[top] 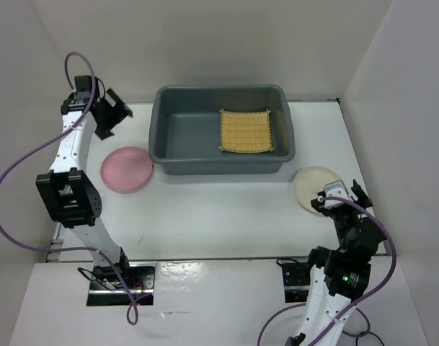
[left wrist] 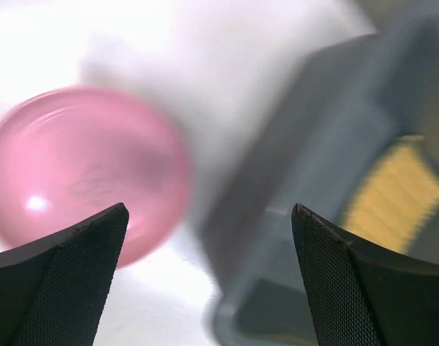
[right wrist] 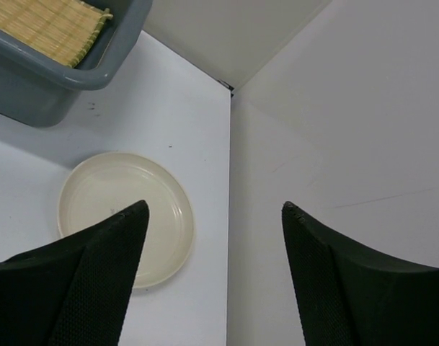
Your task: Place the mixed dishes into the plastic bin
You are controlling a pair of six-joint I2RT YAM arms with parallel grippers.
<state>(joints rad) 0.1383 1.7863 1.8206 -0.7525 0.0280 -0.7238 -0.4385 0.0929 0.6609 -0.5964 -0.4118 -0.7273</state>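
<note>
**Left pincer.** The left pincer hangs above the white table. Its jaws stand wide apart with nothing between them. The pink round plastic plate lies flat on the table below the pincer, on its left-finger side. In the left wrist view that finger covers the plate's near edge. The large dark grey rectangular plastic bin stands on the right-finger side, close beside the pink plate. The left wrist view is blurred, so finer detail cannot be read.

**Right pincer.** The right pincer hangs high over the table, near the white side wall on its right-finger side. Its jaws are spread wide and hold nothing. The cream round plate lies flat on the table ahead of and below the pincer, on its left-finger side. That finger overlaps the plate's near rim in the wrist view; contact cannot be determined. One corner of the bin lies farther ahead and to the left, apart from the cream plate.

**Bin contents.** The square yellow woven bamboo mat lies inside the bin, in the half nearer the right pincer. Both plates rest outside the bin.
</note>
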